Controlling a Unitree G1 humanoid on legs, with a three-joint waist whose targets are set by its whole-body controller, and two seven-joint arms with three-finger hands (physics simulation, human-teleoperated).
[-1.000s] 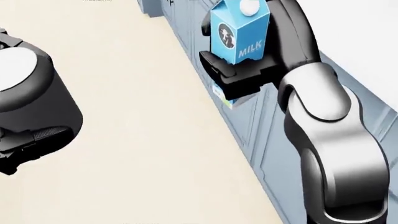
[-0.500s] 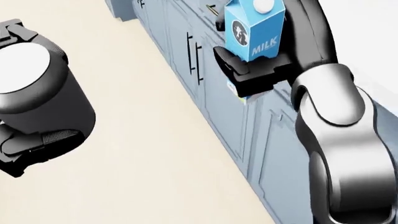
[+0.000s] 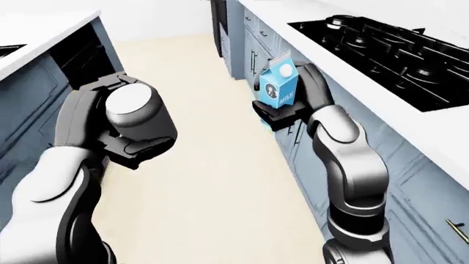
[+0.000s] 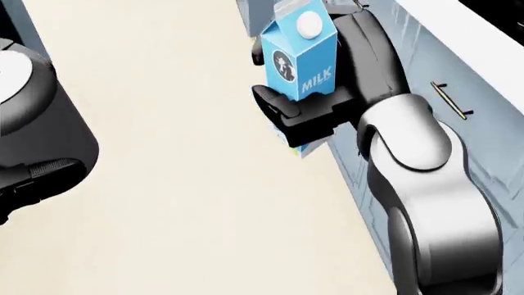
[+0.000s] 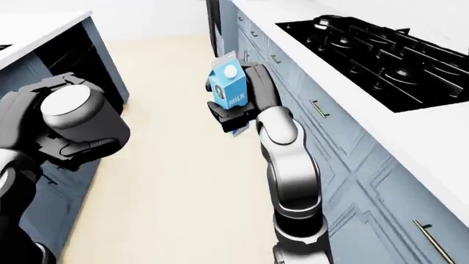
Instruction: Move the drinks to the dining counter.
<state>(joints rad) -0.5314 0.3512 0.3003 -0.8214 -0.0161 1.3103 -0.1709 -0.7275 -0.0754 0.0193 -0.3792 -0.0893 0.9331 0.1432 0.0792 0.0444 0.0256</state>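
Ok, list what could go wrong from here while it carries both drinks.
1. The milk sits tall above the right hand, gripped around its middle; a jolt could tip it out.
2. That arm passes close to the cabinets under the stove; a turn might clip a handle.
3. The can in the left hand is close to the island at the view's left and could knock its corner.

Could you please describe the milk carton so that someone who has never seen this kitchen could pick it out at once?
Find the black stove set in the white counter along the right of the left-eye view. Just left of the blue cabinets below it, over the cream floor, the right hand grips the milk carton. It is bright blue and gabled, with a white cap; the can in the left hand is a grey cylinder.
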